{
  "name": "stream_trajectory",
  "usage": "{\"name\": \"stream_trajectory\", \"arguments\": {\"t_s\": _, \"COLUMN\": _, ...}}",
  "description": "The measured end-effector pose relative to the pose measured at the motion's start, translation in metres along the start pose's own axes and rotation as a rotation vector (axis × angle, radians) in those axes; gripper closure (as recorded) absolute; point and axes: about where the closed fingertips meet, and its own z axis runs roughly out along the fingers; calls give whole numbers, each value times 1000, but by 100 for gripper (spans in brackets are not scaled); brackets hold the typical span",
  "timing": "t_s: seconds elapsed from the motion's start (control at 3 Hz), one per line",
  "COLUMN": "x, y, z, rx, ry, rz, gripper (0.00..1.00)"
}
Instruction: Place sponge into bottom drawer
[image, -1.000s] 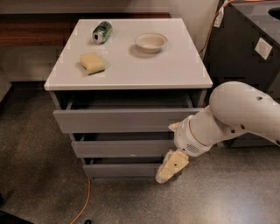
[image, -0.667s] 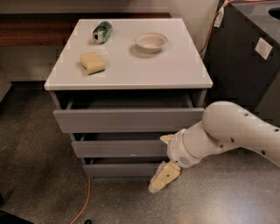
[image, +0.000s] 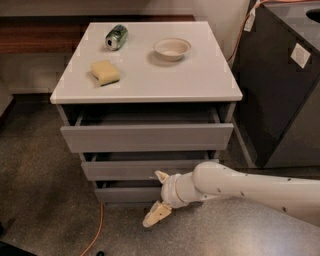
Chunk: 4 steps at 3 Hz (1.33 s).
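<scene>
The sponge (image: 105, 72) lies on the bench (image: 200, 75) top, toward its front left. The end effector (image: 158, 196), spread wide and empty, sits low before the bench, at the bottom drawer (image: 122, 194) front.

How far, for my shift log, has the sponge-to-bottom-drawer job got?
Early. Done: nothing; the sponge lies on the cabinet top. In hand: the open end effector is at the front of the barely ajar bottom drawer. Left: pull it out, fetch the sponge, drop it in.
</scene>
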Motion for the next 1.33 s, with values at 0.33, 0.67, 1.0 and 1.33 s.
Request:
{"name": "stream_trajectory", "arguments": {"t_s": 0.33, "x": 14, "y": -12, "z": 68, "rx": 17, "ry": -50, "rz": -68, "gripper": 0}}
{"name": "stream_trajectory", "arguments": {"t_s": 0.67, "x": 32, "y": -9, "z": 119, "rx": -16, "ry": -67, "rz": -107, "gripper": 0}}
{"name": "stream_trajectory", "arguments": {"t_s": 1.0, "x": 54, "y": 10, "z": 166, "rx": -64, "ry": -53, "rz": -146, "gripper": 0}}
{"name": "stream_trajectory", "arguments": {"t_s": 1.33, "x": 89, "y": 19, "z": 213, "rx": -87, "ry": -3, "rz": -149, "gripper": 0}}
